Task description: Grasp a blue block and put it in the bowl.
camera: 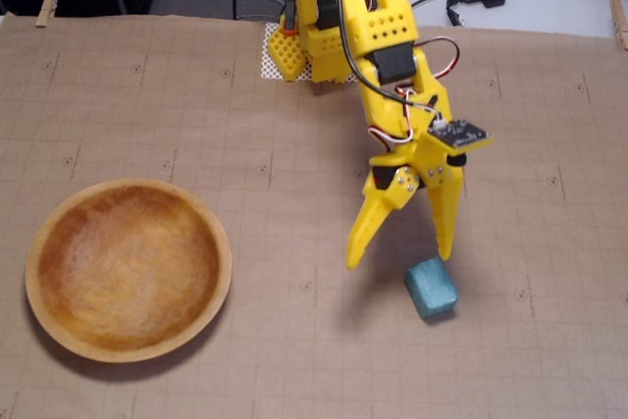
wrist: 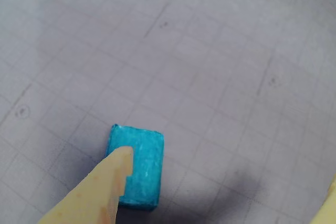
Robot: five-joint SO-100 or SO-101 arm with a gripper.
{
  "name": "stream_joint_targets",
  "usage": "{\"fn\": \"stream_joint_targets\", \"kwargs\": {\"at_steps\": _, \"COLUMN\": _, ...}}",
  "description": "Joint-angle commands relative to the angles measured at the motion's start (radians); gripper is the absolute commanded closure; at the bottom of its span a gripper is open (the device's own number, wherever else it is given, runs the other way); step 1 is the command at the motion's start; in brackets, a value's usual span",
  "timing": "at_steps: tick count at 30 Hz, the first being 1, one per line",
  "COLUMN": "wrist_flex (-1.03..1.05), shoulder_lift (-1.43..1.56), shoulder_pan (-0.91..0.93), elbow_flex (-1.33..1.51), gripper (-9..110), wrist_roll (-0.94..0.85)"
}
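Presently, in the fixed view the table [camera: 549, 340] carries a tan mat printed with a faint grid, with black cables along the upper edge of the frame. The yellow tool [camera: 400, 260] hangs released, fingers spread wide, one tip just above the blue block [camera: 431, 288], which lies on the mat at lower right. The bowl [camera: 128, 269] sits empty at lower left, well apart.

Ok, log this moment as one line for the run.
phase: approach | gripper: open, above mat | blue block: on mat, ungrasped | bowl: empty, left in fixed view
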Motion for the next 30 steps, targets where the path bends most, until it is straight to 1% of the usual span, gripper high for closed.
{"fn": "stream_joint_targets", "kwargs": {"at_steps": 1, "wrist_flex": -0.035, "shoulder_lift": 0.011, "shoulder_pan": -0.005, "elbow_flex": -0.043, "gripper": 52, "wrist_roll": 0.021}}
{"fn": "stream_joint_targets", "kwargs": {"at_steps": 5, "wrist_flex": -0.026, "shoulder_lift": 0.006, "shoulder_pan": -0.005, "elbow_flex": -0.035, "gripper": 51, "wrist_roll": 0.034}}
{"fn": "stream_joint_targets", "kwargs": {"at_steps": 11, "wrist_flex": -0.023, "shoulder_lift": 0.003, "shoulder_pan": -0.023, "elbow_flex": -0.028, "gripper": 41, "wrist_roll": 0.035}}
{"fn": "stream_joint_targets", "kwargs": {"at_steps": 14, "wrist_flex": -0.023, "shoulder_lift": -0.002, "shoulder_pan": -0.041, "elbow_flex": -0.028, "gripper": 38, "wrist_roll": 0.035}}
{"fn": "stream_joint_targets", "kwargs": {"at_steps": 30, "wrist_flex": -0.061, "shoulder_lift": -0.048, "shoulder_pan": -0.114, "elbow_flex": 0.029, "gripper": 38, "wrist_roll": 0.037}}
